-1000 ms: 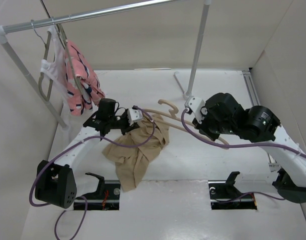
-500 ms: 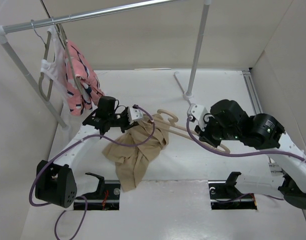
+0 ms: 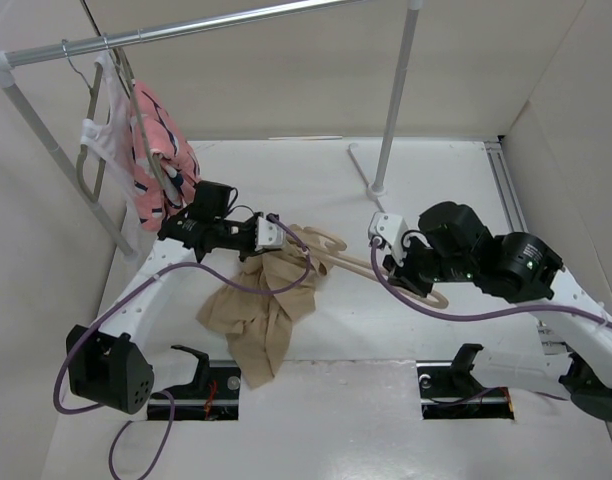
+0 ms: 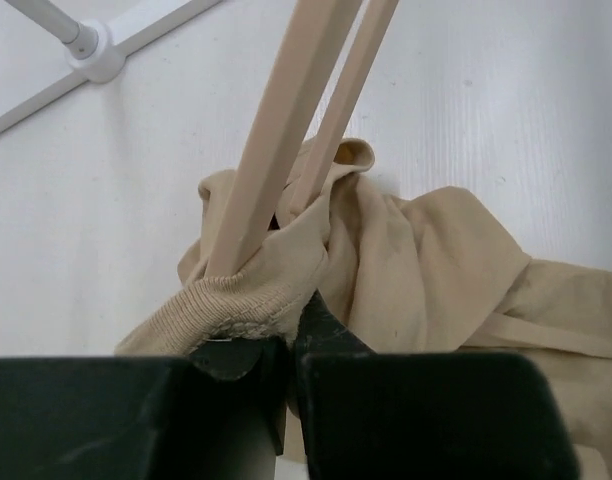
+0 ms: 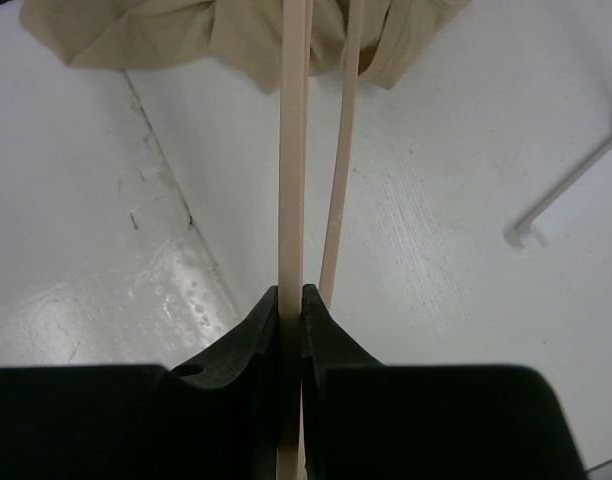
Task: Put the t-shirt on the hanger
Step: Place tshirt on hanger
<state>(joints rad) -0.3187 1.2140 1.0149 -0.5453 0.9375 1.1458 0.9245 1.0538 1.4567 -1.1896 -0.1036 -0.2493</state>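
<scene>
Partly: one hanger (image 5: 291, 150) end is fed into the t-shirt (image 4: 416, 270) collar (mid-frame), which is pinched shut by the left gripper (image 4: 286, 345); the hanger is clamped by the right gripper (image 5: 291, 300); the shoulders are not yet seated.

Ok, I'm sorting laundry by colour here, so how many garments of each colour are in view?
tan t-shirt: 1
pink patterned garment: 1
white garment: 1
Total: 3
</scene>
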